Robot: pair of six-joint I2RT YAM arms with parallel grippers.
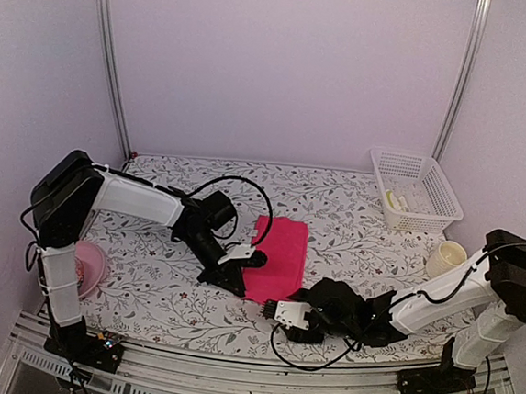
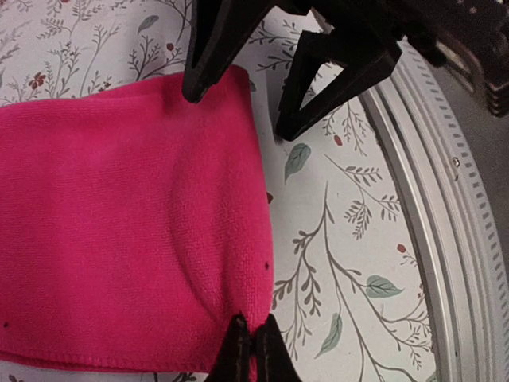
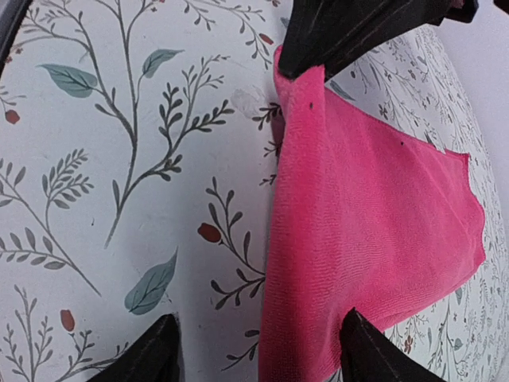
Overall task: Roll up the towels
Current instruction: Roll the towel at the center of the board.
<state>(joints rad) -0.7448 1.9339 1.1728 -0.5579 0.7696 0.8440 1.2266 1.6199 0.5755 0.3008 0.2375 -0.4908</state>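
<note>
The bright pink towel (image 1: 283, 243) lies flat on the floral table, also in the left wrist view (image 2: 119, 215) and the right wrist view (image 3: 374, 207). My left gripper (image 1: 253, 263) is shut on the towel's near left edge (image 2: 253, 341) and pulls it up into a small peak. My right gripper (image 1: 274, 307) is open at the towel's near corner, its fingertips (image 3: 163, 344) set on either side of the edge, with the gripper's middle over the cloth (image 3: 258, 350). A pale yellow-green bundle (image 1: 394, 201) lies in the basket; it is too small to tell more.
A white mesh basket (image 1: 423, 174) stands at the back right. A cream cup (image 1: 446, 258) stands just behind the right arm. A pink bowl (image 1: 92, 267) sits at the near left. The table's metal rail (image 2: 445, 207) runs close to both grippers.
</note>
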